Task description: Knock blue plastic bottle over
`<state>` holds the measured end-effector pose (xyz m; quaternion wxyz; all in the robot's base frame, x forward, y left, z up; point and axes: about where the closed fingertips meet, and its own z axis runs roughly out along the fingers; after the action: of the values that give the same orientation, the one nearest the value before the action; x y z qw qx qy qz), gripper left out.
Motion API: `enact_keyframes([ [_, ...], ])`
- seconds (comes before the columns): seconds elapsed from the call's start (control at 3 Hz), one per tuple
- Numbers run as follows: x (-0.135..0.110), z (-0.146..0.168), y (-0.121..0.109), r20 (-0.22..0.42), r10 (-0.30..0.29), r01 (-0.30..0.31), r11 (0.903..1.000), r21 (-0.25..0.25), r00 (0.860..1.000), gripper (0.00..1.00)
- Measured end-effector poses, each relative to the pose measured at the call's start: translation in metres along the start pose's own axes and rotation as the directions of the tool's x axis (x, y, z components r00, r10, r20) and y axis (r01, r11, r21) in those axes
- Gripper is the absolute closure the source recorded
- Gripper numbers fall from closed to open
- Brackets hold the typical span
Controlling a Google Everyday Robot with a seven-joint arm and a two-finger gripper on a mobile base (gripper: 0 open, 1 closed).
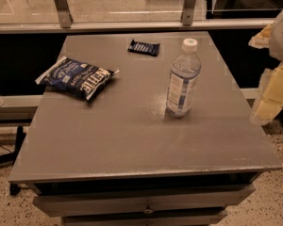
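Observation:
The blue plastic bottle stands upright on the grey table, right of centre. It is clear and bluish, with a white cap and a white-and-blue label. My gripper shows as pale yellow and white parts at the right edge of the view. It is beyond the table's right side and apart from the bottle, holding nothing that I can see.
A dark blue chip bag lies at the table's left. A small dark candy wrapper lies near the back edge. A metal rail with posts runs behind the table. Drawers sit under the front edge.

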<state>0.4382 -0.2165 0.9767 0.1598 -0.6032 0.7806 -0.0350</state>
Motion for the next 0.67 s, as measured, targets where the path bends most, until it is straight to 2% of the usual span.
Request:
enact_keyframes([
  [0.33, -0.0003, -0.0007, -0.0002, 0.003, 0.001, -0.001, 1.0, 0.004, 1.0, 0.0],
  [0.67, 0.005, 0.0082, 0.0024, 0.084, 0.05, -0.05, 0.9987, -0.007, 0.995, 0.0],
])
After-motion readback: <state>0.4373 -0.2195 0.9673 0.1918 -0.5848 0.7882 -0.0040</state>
